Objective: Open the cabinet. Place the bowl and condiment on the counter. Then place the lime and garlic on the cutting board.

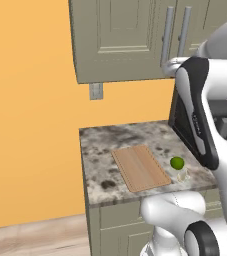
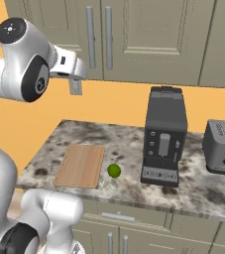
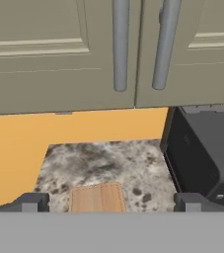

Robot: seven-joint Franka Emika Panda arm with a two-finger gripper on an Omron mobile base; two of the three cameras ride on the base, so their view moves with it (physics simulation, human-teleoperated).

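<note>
The counter (image 1: pixel 100 145), a mottled grey-and-white stone slab with dark blotches, crosses the lower middle of the left base view and stretches wider across the right base view, ending at its left against an orange wall (image 1: pixel 30 125). Below it sit base cabinets (image 2: pixel 148 233) of grey-olive colour, and a strip of pale wood floor (image 1: pixel 35 240) shows in the lower left of the left base view.

The cutting board (image 1: pixel 140 168) lies flat on the counter near its front edge. Just beside its right side, the lime (image 1: pixel 177 162) rests on the stone, and the pale, translucent garlic (image 1: pixel 182 175) sits touching or nearly touching the lime on the front-edge side; both are off the board. To the right in the right base view stands a dark coffee machine (image 2: pixel 164 136), and further right a grey toaster (image 2: pixel 223 146).

The cabinet (image 3: pixel 59 49) hangs along the top of every view, both doors closed, with two long grey bar handles (image 3: pixel 120 44) side by side at the door seam. A small grey outlet plate (image 1: pixel 96 91) sits on the wall under it.

The gripper (image 3: pixel 111 202) is raised in front of the cabinet, below the handles; its fingertips (image 3: pixel 32 202) stand spread wide at the bottom of the hand view, released and grasping nothing.
</note>
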